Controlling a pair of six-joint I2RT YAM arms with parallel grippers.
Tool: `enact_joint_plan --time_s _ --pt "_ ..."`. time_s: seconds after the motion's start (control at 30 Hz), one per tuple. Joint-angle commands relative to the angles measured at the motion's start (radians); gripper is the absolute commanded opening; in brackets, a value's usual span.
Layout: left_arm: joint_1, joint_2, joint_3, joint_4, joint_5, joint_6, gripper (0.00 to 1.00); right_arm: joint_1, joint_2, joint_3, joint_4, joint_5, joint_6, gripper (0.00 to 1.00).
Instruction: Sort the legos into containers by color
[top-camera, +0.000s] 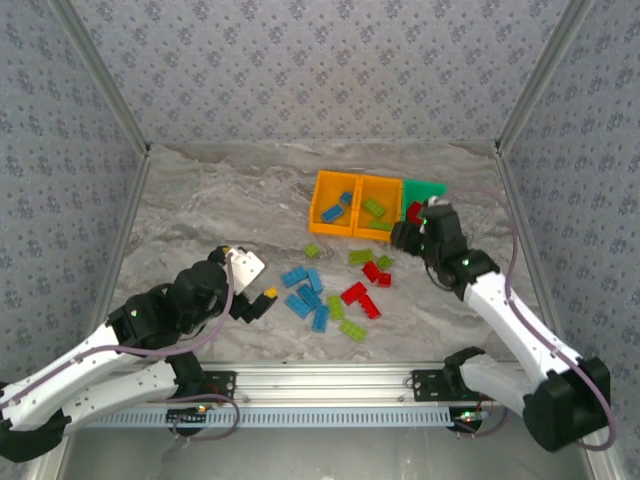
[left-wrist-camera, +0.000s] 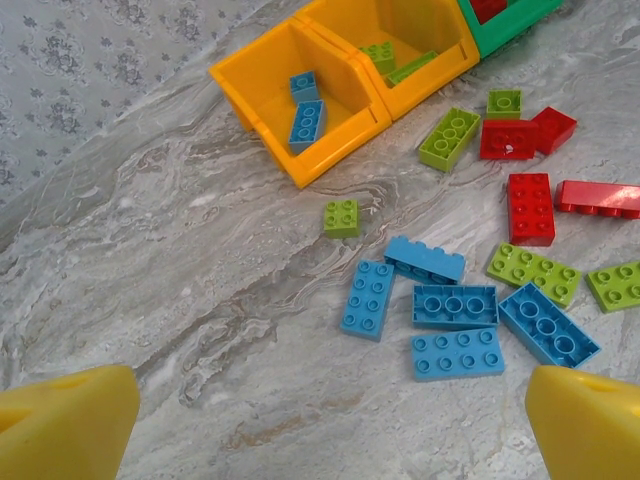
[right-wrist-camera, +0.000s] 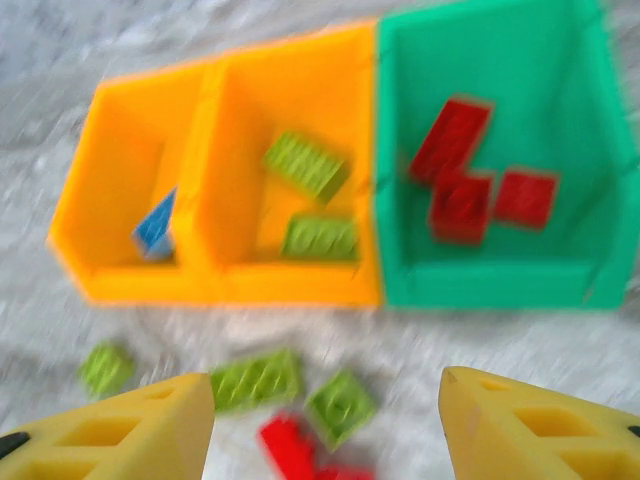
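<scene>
Toward the far right of the marbled desk (top-camera: 200, 200), three containers in a touching row: left orange container (top-camera: 322, 185), middle orange container (top-camera: 392, 186), green container (top-camera: 425, 188) at the right end. In the left orange container, two blue legos (left-wrist-camera: 307, 122), close together. In the middle orange container, lime green legos (right-wrist-camera: 305, 165), two plainly seen from the right wrist. In the green container, three red legos (right-wrist-camera: 460, 180), bunched together and touching.

In front of the row, loose legos spread over the desk. Nearest the left arm, a cluster of five loose blue legos (left-wrist-camera: 455, 305), several touching. To their right and toward the containers, four loose red legos (left-wrist-camera: 530, 205), with loose green legos (left-wrist-camera: 450, 138) mixed among them; one small green square (left-wrist-camera: 341, 217) alone, between the blue cluster and the left orange container.

High over bare desk, just short of the blue cluster, the left hand (left-wrist-camera: 330, 430): yellow fingertips (left-wrist-camera: 70, 425) spread wide, nothing between them. Above the desk just in front of the containers, the right hand (right-wrist-camera: 325, 400): likewise spread wide and empty, loose green and red pieces beneath it, that wrist view blurred
</scene>
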Motion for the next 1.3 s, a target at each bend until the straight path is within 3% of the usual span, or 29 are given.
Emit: enact_joint_plan --time_s 0.0,0.17,0.33,0.47,0.6,0.77,1.03,1.17,1.27 --pt "0.010 0.007 0.005 0.017 0.011 -0.005 0.99 0.093 0.009 -0.079 -0.091 0.005 0.084 0.64" --pt "0.011 0.027 0.006 0.008 0.015 -0.002 0.99 0.189 0.185 -0.050 -0.109 0.036 0.065 0.69" --pt "0.012 0.056 0.011 -0.031 0.066 0.018 0.99 0.200 0.349 -0.006 -0.049 0.063 0.037 0.73" --pt "0.011 0.076 0.016 -0.038 0.061 0.014 0.99 0.201 0.445 0.013 -0.040 0.138 0.035 0.63" --pt "0.013 0.080 0.015 -0.035 0.056 0.013 0.99 0.202 0.493 0.002 -0.009 0.106 0.045 0.49" --pt "0.011 0.079 0.017 -0.034 0.044 0.013 0.99 0.209 0.440 -0.006 -0.048 0.154 0.067 0.38" --pt "0.013 0.081 0.018 -0.033 0.035 0.019 0.99 0.191 0.124 -0.008 -0.063 0.358 0.040 0.31" --pt "0.013 0.077 0.018 -0.035 0.037 0.019 0.99 0.066 0.161 0.077 -0.041 0.266 -0.046 0.28" --pt "0.013 0.073 0.016 -0.042 0.020 0.016 0.99 0.042 0.214 0.127 -0.048 0.230 -0.087 0.28"
